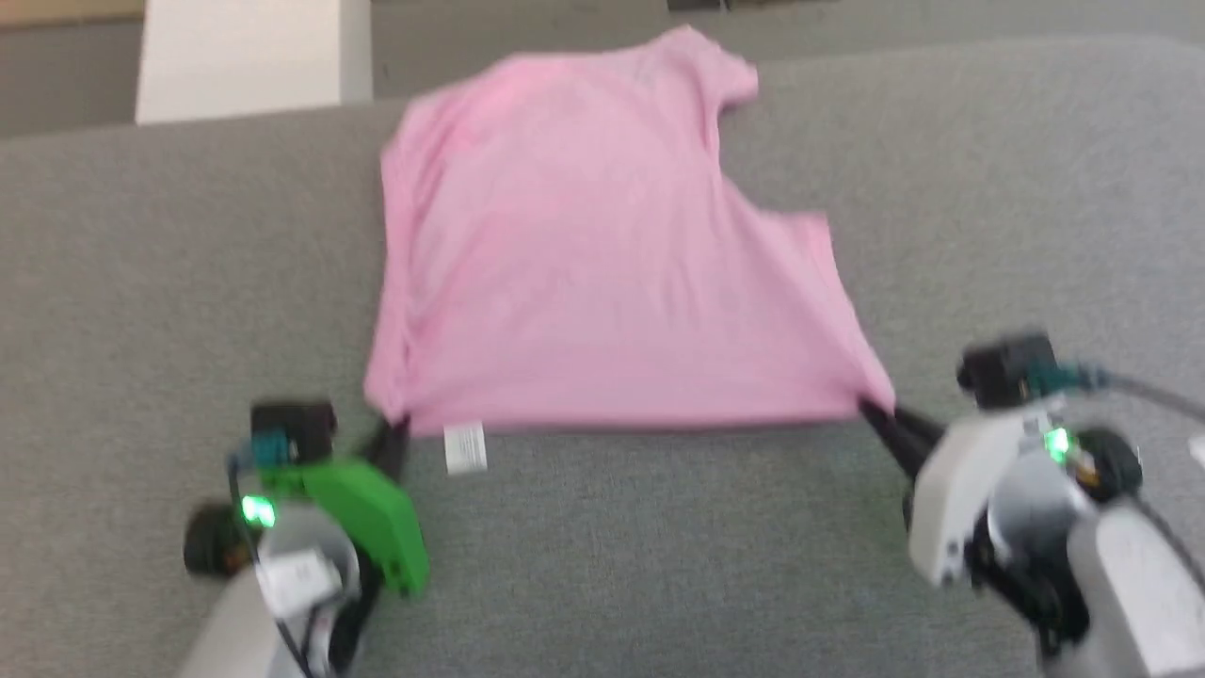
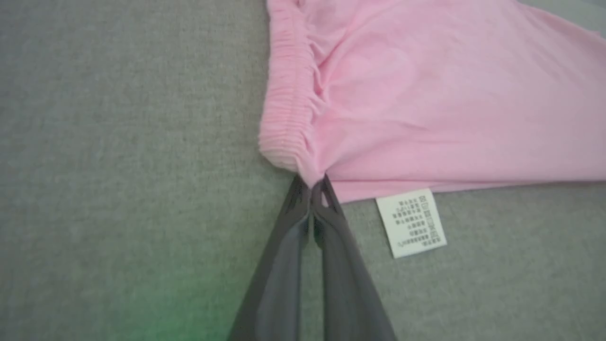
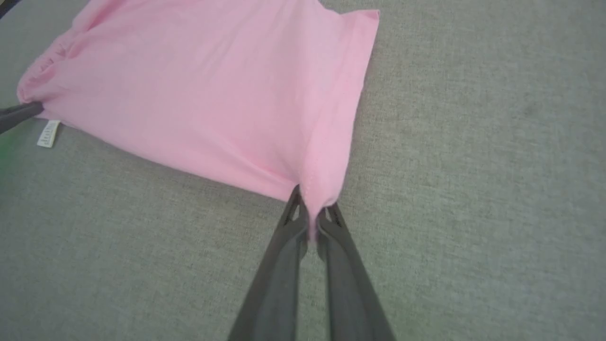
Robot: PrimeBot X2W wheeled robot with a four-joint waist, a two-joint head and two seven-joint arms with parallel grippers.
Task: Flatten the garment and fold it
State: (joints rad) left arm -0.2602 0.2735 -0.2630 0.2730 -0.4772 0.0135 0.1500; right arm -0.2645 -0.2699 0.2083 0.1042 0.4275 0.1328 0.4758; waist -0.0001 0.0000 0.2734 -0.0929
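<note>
Found the garment (image 1: pixel 584 245) spread mostly flat on the grey fabric surface (image 1: pixel 659 565), reaching toward the far edge of that surface. Noted the near hem drawn into a fairly straight line between two pinched corners. Confirmed the left gripper (image 2: pixel 312 187) closed tight on the near left corner, fingers together with pink cloth nipped at the tips, at the end of a gathered elastic band (image 2: pixel 286 94). Confirmed the right gripper (image 3: pixel 312 215) likewise clamped on the near right corner, with a fold of cloth squeezed between the fingertips and puckered above them. Logged a white care label (image 2: pixel 411 222) hanging off the near hem, lying on the grey surface just beside the left fingers. Recorded a stepped notch along the right side of the garment in the head view, and light wrinkling elsewhere. Noted blur across the head view. Sighted a white block (image 1: pixel 249 56) beyond the surface at upper left, close to the garment's far left corner in the head view
</note>
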